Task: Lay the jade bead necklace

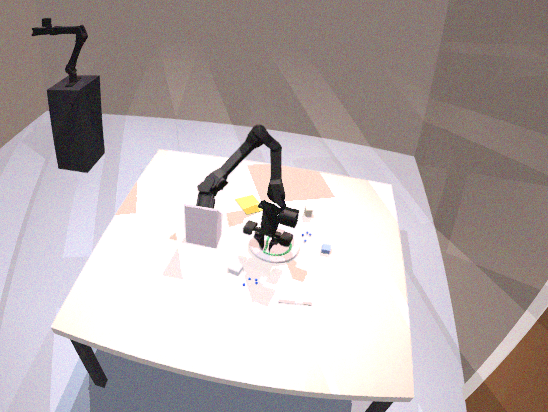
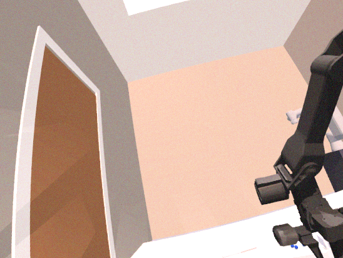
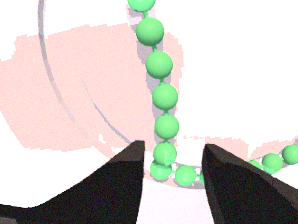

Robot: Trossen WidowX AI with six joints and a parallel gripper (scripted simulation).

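On the pale table (image 1: pixel 345 325) (image 2: pixel 188 247), a grey panel (image 1: pixel 202 226) stands near the gripper (image 1: pixel 267 249) (image 3: pixel 174 145), fingers apart.

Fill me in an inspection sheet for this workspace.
Surface: pale table, with pinkish patches.
Job's things: green necklace on the round board; one part curves near the rim, one strand cuts inward. Seating in the groove: cannot tell.
Clutter: yellow square, upright white panel, blue block, pale strip, scattered blue dots.
Grippers: hand at the necklace, fingers apart, beads between them.
Cables: nothing seen.
Surroundings: black arm on a dark pedestal; walls.
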